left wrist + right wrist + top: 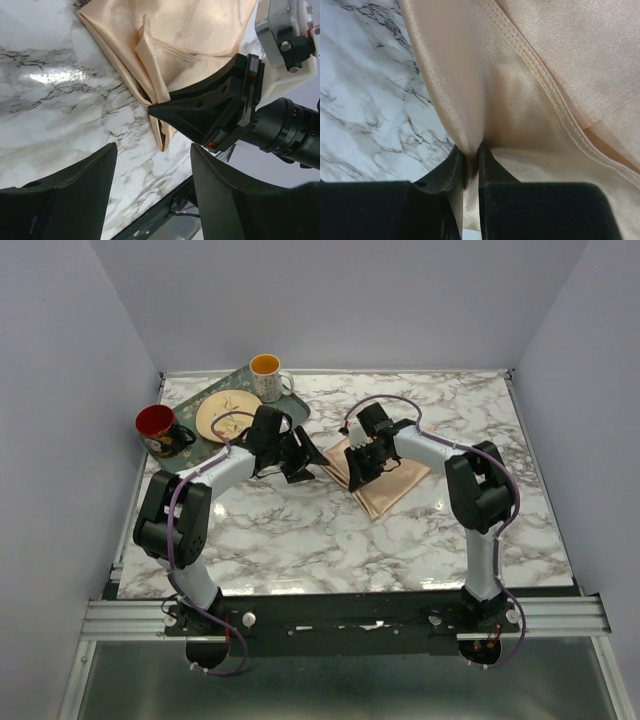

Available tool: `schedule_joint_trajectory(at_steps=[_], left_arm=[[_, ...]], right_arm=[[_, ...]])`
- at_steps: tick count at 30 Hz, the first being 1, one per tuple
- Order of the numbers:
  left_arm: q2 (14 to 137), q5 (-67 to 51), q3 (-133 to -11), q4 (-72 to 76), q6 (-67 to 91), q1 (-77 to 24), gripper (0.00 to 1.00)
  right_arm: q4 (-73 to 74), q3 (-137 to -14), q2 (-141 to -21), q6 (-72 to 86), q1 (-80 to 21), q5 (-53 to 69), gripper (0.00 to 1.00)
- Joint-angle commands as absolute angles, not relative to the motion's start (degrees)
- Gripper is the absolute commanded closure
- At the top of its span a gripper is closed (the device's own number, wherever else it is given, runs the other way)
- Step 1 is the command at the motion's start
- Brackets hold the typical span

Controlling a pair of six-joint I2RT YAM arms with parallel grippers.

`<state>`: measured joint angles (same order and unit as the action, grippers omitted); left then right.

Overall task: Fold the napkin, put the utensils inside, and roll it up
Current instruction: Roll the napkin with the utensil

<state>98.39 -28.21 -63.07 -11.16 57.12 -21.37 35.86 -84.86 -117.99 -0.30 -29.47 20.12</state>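
Note:
The peach-tan napkin (388,486) lies folded on the marble table, right of centre. My right gripper (358,468) comes down on its left edge. In the right wrist view that gripper (471,150) is shut on a pinched ridge of the napkin (530,75). My left gripper (306,462) hovers just left of the cloth. In the left wrist view it (152,150) stands open with only bare marble between its fingers (75,187); the napkin's folded edge (165,45) is a short way ahead, with the right gripper's dark fingers (200,110) clamped on it. The utensils are out of view.
At the back left a dark green tray (236,379) holds a cream floral plate (228,415) and a white mug with an orange inside (268,377). A red mug (160,428) stands beside them. The table's near edge (340,590) runs just in front of the arm bases.

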Motion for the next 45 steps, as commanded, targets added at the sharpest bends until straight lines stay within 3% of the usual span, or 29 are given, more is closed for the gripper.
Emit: schedule_joint_trajectory(at_steps=[1,6,14,38,45], left_arm=[[100.9,-26.5,-65.0,-12.3,63.1,-21.5,0.26],[104.1,-25.5,-65.2,-9.5,65.6,-23.3,0.19],[107.7,-22.9,-66.8,-6.6,66.3,-25.6,0.19],[115.3,-16.8,-71.0,-10.2,69.4,-28.7,0.43],[116.8,-14.6,-70.8,-10.2,68.6,-30.2,0.58]], right_arm=[[32.4,-81.9,-119.6,5.2,-28.2,31.6,1.0],[31.0,-81.1,-119.9,6.0,-27.4,34.5,1.0],[30.2,-80.6,-120.0,5.8,-27.0,35.3,0.99],[29.3,-80.9,-120.9,6.2,-26.6,36.6,1.0],[29.3,-80.9,-121.2,6.1,-26.5,37.5,0.99]])
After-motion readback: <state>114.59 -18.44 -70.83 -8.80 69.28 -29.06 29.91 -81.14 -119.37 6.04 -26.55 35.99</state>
